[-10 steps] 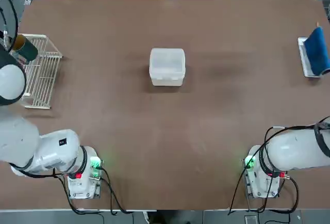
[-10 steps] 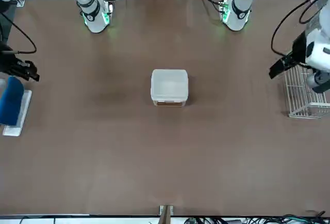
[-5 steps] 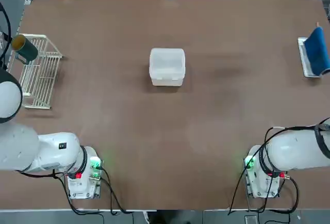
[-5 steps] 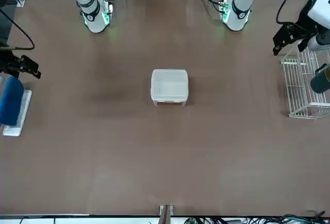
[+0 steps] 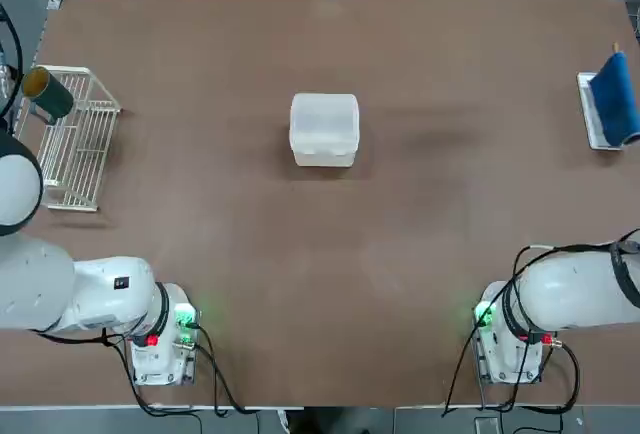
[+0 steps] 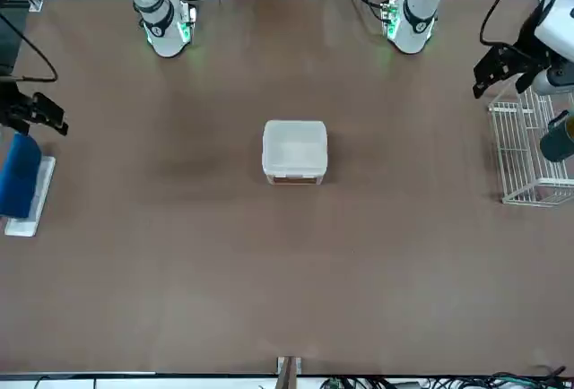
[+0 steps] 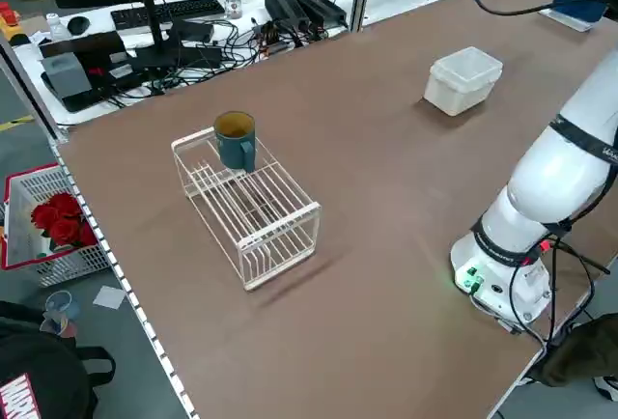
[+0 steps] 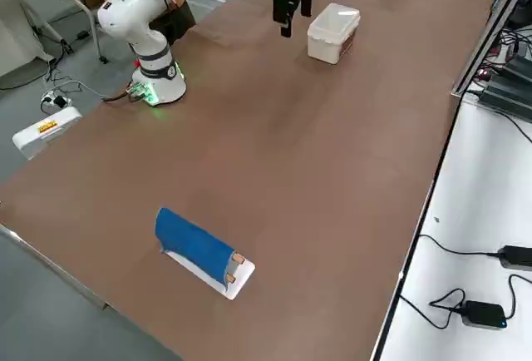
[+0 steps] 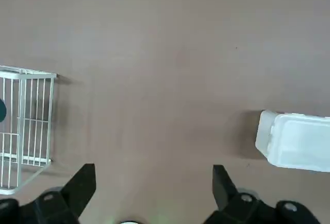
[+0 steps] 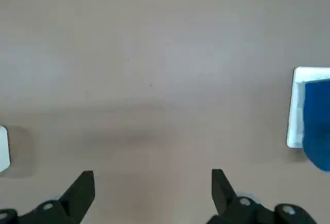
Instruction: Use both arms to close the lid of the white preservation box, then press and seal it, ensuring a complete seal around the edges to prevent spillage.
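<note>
On the brown table [image 5: 320,284], the white preservation box [image 5: 324,129] sits at centre, lid [image 6: 294,145] down flat, milky and translucent. The left gripper [image 9: 153,185] hangs wide-fingered above the far-left wire rack [image 5: 72,139], the right gripper [image 10: 152,188] equally wide at far right. Uneven pressing could leave one edge unsealed or skid the light box.

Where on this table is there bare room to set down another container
Most of it is bare. The widest free patch is the near strip between the white preservation box and the two arm bases. Also free: between the box and the wire rack, and between the box and the blue item. Only the left and right ends are crowded.
</note>
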